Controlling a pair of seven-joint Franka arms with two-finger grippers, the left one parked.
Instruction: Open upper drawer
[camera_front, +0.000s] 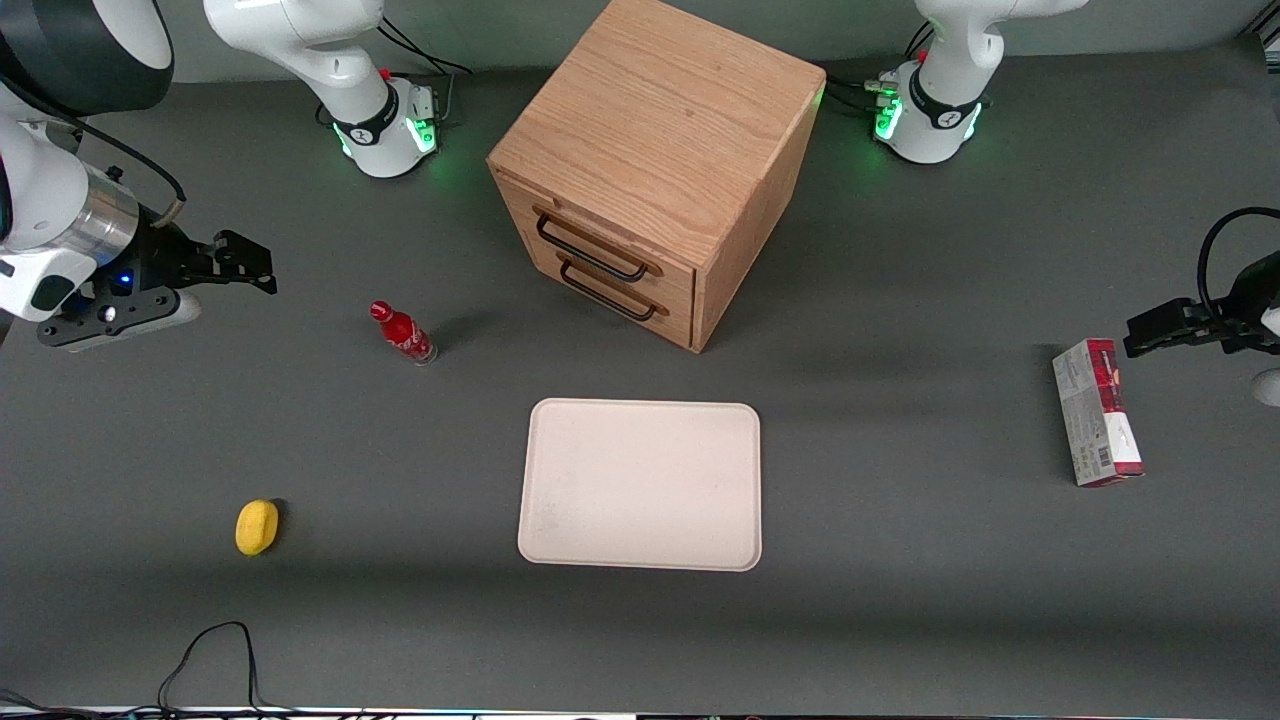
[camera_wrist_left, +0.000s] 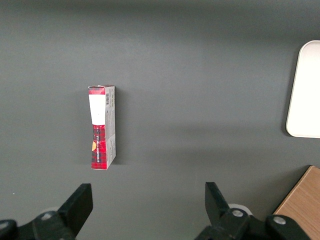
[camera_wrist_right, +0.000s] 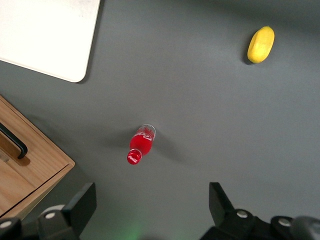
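My gripper (camera_front: 262, 268), fingers spread and empty, is hovering well apart from the shut upper drawer (camera_front: 597, 243), whose handle (black wire) at my 3 o'clock wants a square approach.

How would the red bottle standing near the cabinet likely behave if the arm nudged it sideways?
The red bottle is tall, narrow and upright, so it probably tips easily. Being round, it would likely roll once down. It looks smooth, perhaps slippery. The gripper, jaws open, hangs apart from it toward the working arm's end.
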